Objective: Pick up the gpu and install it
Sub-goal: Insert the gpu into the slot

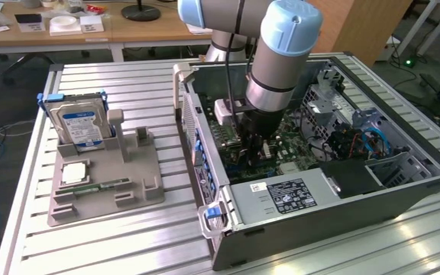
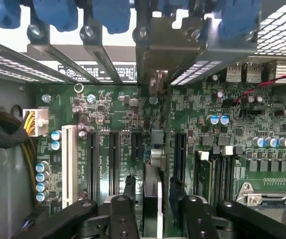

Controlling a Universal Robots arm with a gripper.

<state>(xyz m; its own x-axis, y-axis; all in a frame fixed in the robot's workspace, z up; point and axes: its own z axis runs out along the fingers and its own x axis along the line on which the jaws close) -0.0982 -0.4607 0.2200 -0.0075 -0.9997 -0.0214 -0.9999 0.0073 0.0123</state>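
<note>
**A:** Start at the exterior view's left. What is on the tabletop [image 1: 128, 240]?

**B:** A grey holder [image 1: 140, 192] with a hard drive [image 1: 81, 125] standing upright in it and a memory stick [image 1: 98, 187] lying flat near its front. There is no graphics card on it.

**A:** And further right?

**B:** The open computer case [image 1: 342, 212] lies on its side. The arm [image 1: 281, 63] reaches straight down into it, with the jaws low over the motherboard [image 2: 108, 114].

**A:** So where is the gpu?

**B:** Inside the case. The wrist view shows the gpu [image 2: 152, 209] edge-on, standing upright in a slot in the middle of the board. Empty black slots lie to either side. Its metal bracket [image 2: 155, 55] meets the row of rear openings in the case.

**A:** Are the jaws clamped on it?

**B:** It doesn't look that way. They stand apart, one on each side of the card, with a thin gap showing between each pad and the card.

**A:** How far along would you say the job is?

**B:** Nearly finished, I'd judge. The card is picked up, carried over and stood in its slot. I can't tell whether it is pressed fully home or whether the bracket is latched, because the card's lower edge is hidden.
</note>
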